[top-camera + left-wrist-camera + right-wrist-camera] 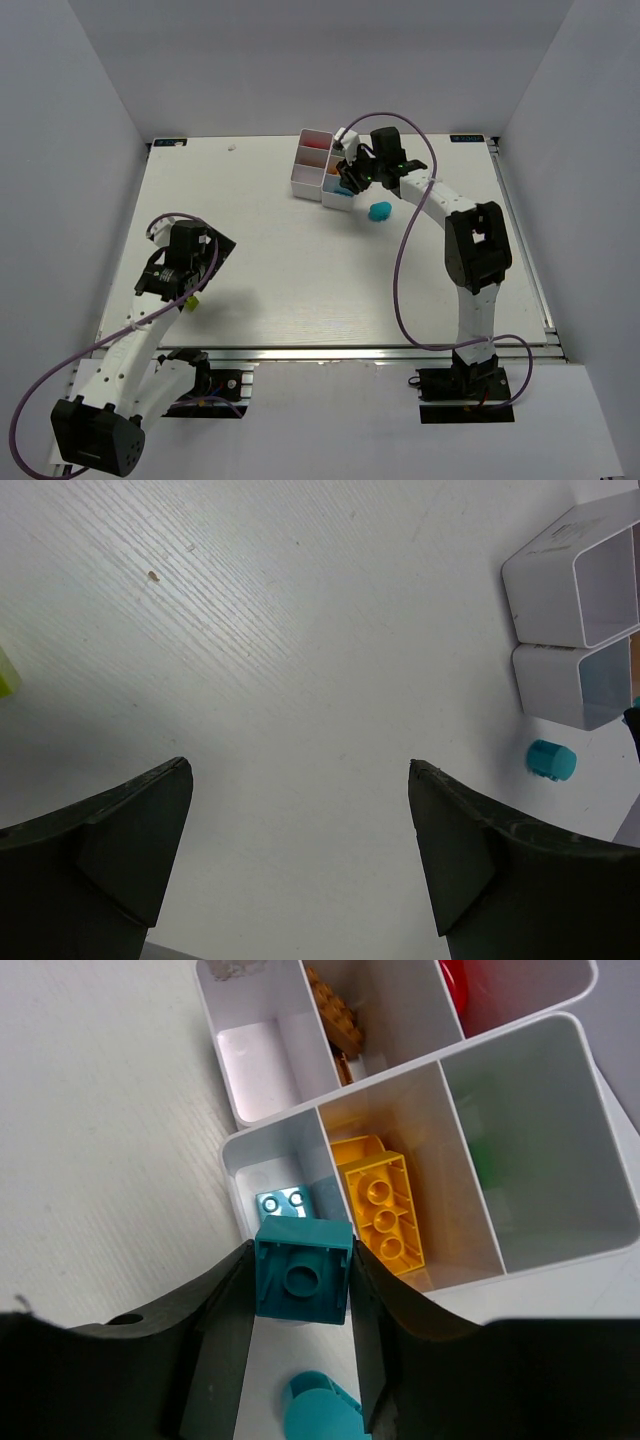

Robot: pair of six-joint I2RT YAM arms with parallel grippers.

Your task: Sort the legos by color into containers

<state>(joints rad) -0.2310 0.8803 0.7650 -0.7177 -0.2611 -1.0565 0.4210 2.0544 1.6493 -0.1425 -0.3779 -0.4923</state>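
My right gripper [300, 1278] is shut on a teal-blue lego [303, 1270], held underside up just above the near edge of the containers [440, 1060]. The bin right under it holds another cyan-blue lego [283, 1202]. A yellow lego [385, 1210] lies in the bin beside that, and an orange-brown one [335, 1015] and a red one [455, 980] sit in the far row. In the top view that gripper [350, 178] hovers at the containers [300, 180]. My left gripper [300, 764] is open and empty over bare table, near a lime lego [6, 672].
A round cyan piece [380, 211] lies on the table just right of the bins, below my right fingers [320, 1410] and also in the left wrist view [551, 759]. White walls enclose the table on three sides.
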